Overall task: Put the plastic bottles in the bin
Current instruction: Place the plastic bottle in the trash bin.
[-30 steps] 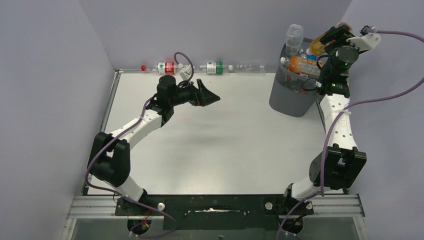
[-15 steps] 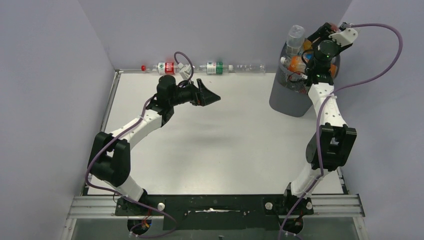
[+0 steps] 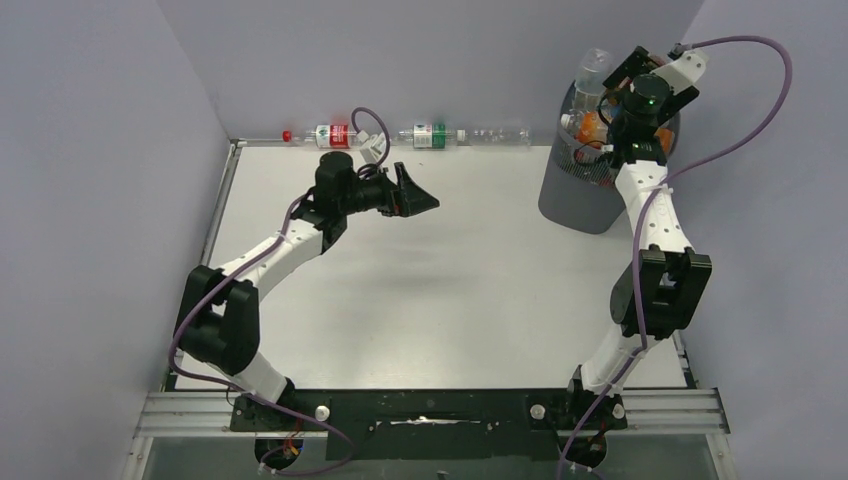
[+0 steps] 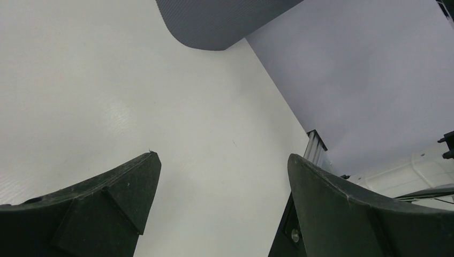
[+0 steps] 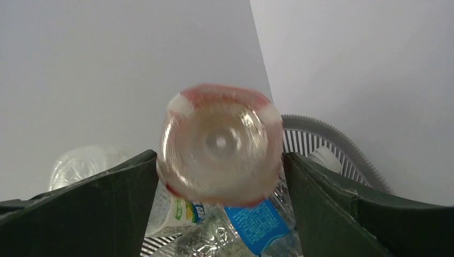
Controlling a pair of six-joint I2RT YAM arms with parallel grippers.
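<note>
Right gripper [image 5: 220,156], raised over the bin [image 3: 575,195] at the far right corner of the bench [image 3: 450,280]. A red-banded clear bottle [image 5: 219,144] sits between its fingers, seen base-on and blurred. The bottle's sides lie at or just off both fingers, but the gripper is opening and has let go of it. Below it, inside the bin, lie a blue-labelled bottle [image 5: 257,219], a bottle with a green and yellow label [image 5: 176,209] and, to the left, a crumpled clear bottle [image 5: 80,163]. In the top view the bin is heaped: a tall clear bottle [image 3: 590,72] stands up above the rim, with an orange bottle [image 3: 590,128] just beside it.

Left gripper [image 4: 223,156], above the far middle of the bench. Its jaws stand wide apart with nothing between them. It points right toward the bin and is well apart from it.

Three bottles lie on their sides in a row along the far edge of the bench, at the foot of the back wall. A red-labelled bottle [image 3: 335,134] is on the left, a green-labelled bottle [image 3: 430,134] in the middle, and a plain clear bottle [image 3: 500,134] on the right, nearest the bin.
</note>
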